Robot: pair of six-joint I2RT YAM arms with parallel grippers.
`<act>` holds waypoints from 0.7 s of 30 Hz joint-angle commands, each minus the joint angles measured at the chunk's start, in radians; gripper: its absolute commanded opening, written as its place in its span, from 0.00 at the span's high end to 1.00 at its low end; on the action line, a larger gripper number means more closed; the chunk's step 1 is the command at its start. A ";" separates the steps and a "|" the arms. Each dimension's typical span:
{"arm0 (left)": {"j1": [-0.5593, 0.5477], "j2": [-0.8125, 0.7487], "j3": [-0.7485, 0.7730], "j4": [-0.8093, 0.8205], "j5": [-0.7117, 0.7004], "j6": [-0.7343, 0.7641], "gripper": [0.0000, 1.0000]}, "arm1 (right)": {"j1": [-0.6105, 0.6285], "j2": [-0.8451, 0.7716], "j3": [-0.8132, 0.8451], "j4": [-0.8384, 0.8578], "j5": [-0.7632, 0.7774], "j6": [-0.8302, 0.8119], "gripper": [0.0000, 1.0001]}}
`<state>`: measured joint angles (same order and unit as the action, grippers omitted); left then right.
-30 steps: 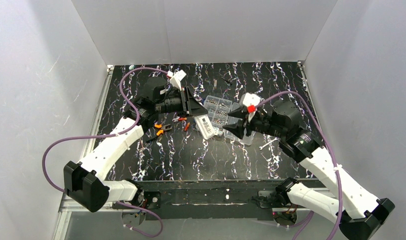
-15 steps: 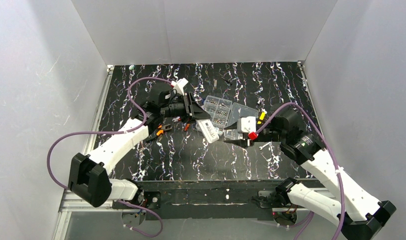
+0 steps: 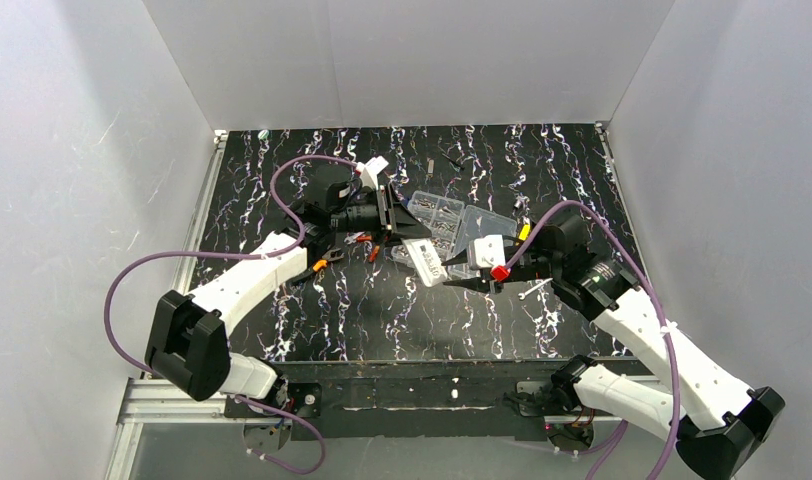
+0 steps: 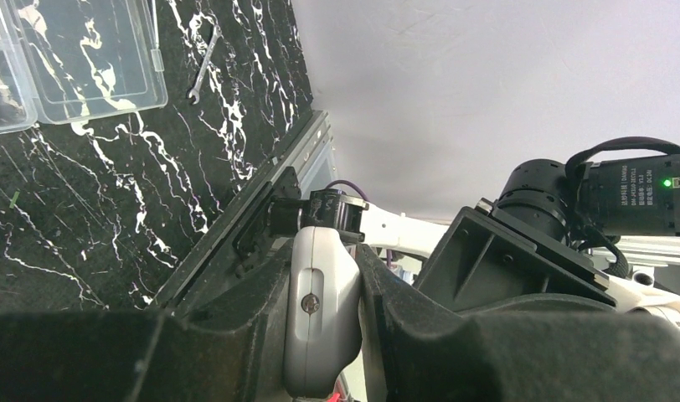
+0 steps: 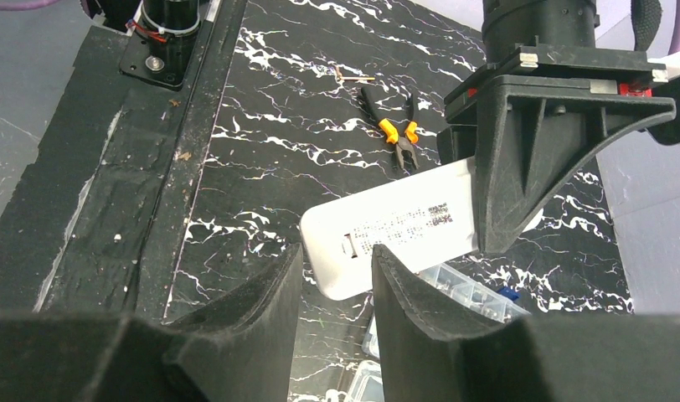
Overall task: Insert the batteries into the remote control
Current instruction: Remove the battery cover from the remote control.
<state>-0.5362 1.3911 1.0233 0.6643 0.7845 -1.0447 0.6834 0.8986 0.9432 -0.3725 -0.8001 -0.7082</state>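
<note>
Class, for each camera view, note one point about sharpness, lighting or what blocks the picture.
Top external view: evenly lit, sharp across the black marbled table. Left wrist view: dark left gripper fingers fill the bottom, underexposed. Right wrist view: right gripper fingers blurred, slim white remote control crisp.

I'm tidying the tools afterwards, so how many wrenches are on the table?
1. A small silver wrench lies on the table, to the right of the clear box, beside the right arm. More could be hidden under the arms.
</note>
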 commanded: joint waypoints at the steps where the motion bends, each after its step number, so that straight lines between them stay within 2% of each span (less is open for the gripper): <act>1: -0.008 -0.001 0.013 0.061 0.081 -0.015 1.00 | 0.007 0.006 0.048 0.014 -0.040 -0.017 0.56; 9: -0.011 0.003 0.013 0.069 0.098 -0.012 1.00 | 0.008 0.005 0.045 0.008 -0.050 -0.024 0.47; 21: -0.027 -0.002 0.029 0.030 0.112 0.024 1.00 | 0.009 0.010 0.039 0.007 -0.054 -0.036 0.46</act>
<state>-0.5541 1.4025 1.0237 0.6739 0.8337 -1.0328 0.6876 0.9081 0.9463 -0.3725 -0.8337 -0.7357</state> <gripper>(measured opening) 0.261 0.545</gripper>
